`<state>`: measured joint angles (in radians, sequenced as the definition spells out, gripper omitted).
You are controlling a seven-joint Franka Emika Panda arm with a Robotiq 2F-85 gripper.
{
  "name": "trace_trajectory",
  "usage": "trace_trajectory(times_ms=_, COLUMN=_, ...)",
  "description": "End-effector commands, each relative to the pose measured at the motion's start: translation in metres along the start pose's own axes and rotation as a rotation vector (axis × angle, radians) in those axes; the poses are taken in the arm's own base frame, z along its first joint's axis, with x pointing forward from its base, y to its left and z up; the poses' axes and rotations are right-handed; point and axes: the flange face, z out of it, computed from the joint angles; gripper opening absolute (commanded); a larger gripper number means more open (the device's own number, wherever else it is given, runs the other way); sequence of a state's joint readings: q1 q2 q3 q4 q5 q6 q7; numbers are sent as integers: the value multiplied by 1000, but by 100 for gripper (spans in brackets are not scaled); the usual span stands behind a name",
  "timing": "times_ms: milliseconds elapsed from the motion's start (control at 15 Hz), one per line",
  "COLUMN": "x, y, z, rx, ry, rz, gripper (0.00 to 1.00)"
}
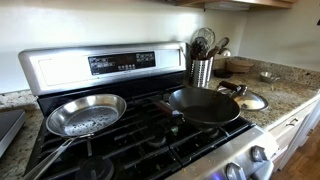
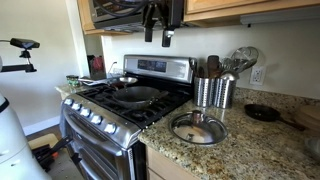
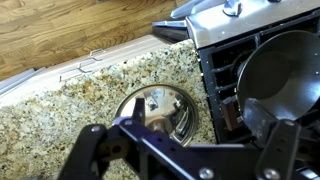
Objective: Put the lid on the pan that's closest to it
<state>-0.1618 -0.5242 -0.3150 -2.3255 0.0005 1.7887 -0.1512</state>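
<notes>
The arm reaches in from above. In an exterior view only its lower end shows, hanging from the top edge in front of the microwave (image 2: pixel 130 10), with the gripper (image 2: pixel 157 38) pointing straight down, high over the stove (image 2: pixel 120 110) and touching nothing. Its two fingers (image 2: pixel 148 36) are spread wide apart with nothing between them. In the wrist view the gripper (image 3: pixel 190 150) fills the bottom of the picture and the camera looks straight down past it.

The lid (image 2: pixel 197 127) lies flat on the speckled stone surface (image 2: pixel 250 150), just beside the edge of the stove. In the wrist view the lid (image 3: pixel 155 110) sits almost directly under the spread fingers, with the surface (image 3: pixel 60 110) around it and a wooden floor (image 3: pixel 60 30) beyond.

The black pan (image 1: pixel 205 105) rests on the stove grate nearest the lid (image 1: pixel 248 100), near it but not touching. It also shows at the right of the wrist view (image 3: pixel 285 75). A silver pan (image 1: pixel 85 115) sits on the far side of the stove from the lid. Metal utensil holders (image 2: pixel 215 92) stand on the surface behind the lid.
</notes>
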Motion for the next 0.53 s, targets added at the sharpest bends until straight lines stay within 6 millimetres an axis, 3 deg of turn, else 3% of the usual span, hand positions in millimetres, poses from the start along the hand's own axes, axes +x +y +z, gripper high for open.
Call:
trace_trajectory(times_ms=0, x=39, y=26, z=8, rx=-38, ry=-6, rz=-38, gripper=100)
trace_trajectory(times_ms=267, x=82, y=44, z=36, rx=-106, ry=75, rz=2, gripper=100)
trace_trajectory(times_ms=467, x=101, y=48, z=69, rx=-145, ry=147, rz=49, gripper=100)
